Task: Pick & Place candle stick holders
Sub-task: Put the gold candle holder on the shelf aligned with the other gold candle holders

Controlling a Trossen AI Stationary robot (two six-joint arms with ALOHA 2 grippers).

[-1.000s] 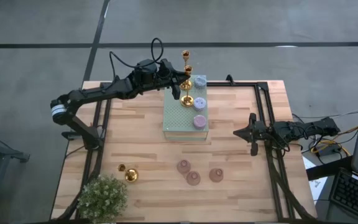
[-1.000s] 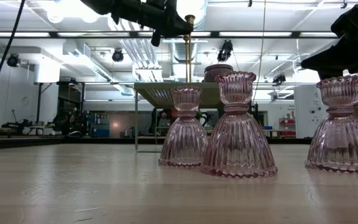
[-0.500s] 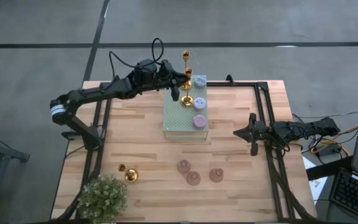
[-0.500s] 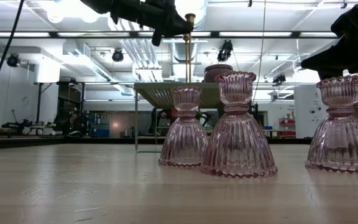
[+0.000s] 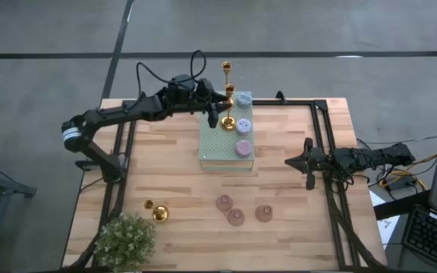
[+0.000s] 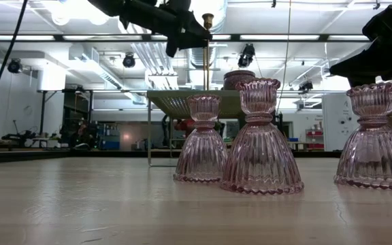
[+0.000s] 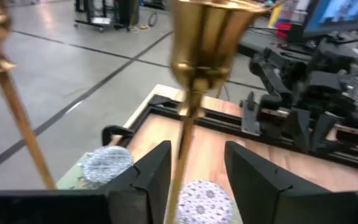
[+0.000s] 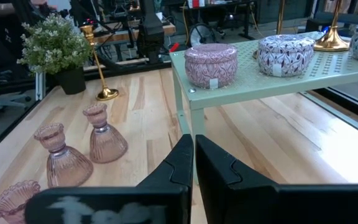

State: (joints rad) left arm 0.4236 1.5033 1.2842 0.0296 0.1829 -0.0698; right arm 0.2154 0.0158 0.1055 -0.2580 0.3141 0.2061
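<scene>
Five holders stand on the green block (image 5: 220,149): two gold (image 5: 228,121), three squat (image 5: 243,148). Three glass ones (image 5: 236,218) and another gold one (image 5: 160,214) stand on the counter (image 5: 165,167). Left fingers (image 7: 146,177) straddle a gold stem, apart; right fingers (image 8: 182,162) are together.

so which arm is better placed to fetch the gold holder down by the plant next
Left, probably. The left gripper stands open beside a gold holder on the green block, and the remaining gold holder stands on the left arm's side; the right gripper waits shut.
</scene>
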